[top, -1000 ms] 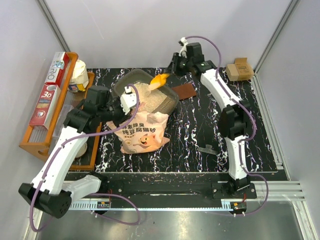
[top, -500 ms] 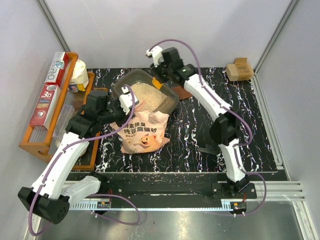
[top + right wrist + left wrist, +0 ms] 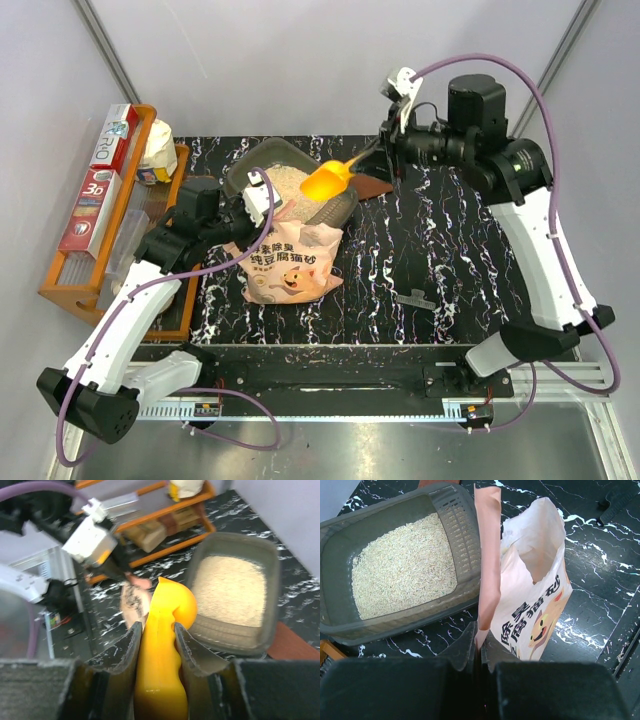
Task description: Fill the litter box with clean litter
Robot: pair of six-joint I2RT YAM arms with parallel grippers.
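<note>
The litter box (image 3: 262, 152) is set at the far left-centre of the table (image 3: 400, 240), just beyond the bag (image 3: 290, 268). The clean litter (image 3: 285, 185) is spread over all of its floor as a pale layer, but further filling is judged to be required. The upper edge of the bag is pinched between the closed fingers of the left gripper (image 3: 479, 647). By this hold the mouth is kept lifted and open beside the box, so that access for the scoop (image 3: 327, 181) is maintained. The scoop handle is clamped firmly in the right gripper (image 3: 159, 640), and the bowl is held above the right end of the box, close to the bag mouth. From this position a dip into the bag can be made. The bowl looks empty: its open inside is presented to the top camera. The contents of the bag are hidden, as only pale lining is shown in the left wrist view. One end of the box is cut off there, and its right rim is partly covered by the scoop in the top view.
</note>
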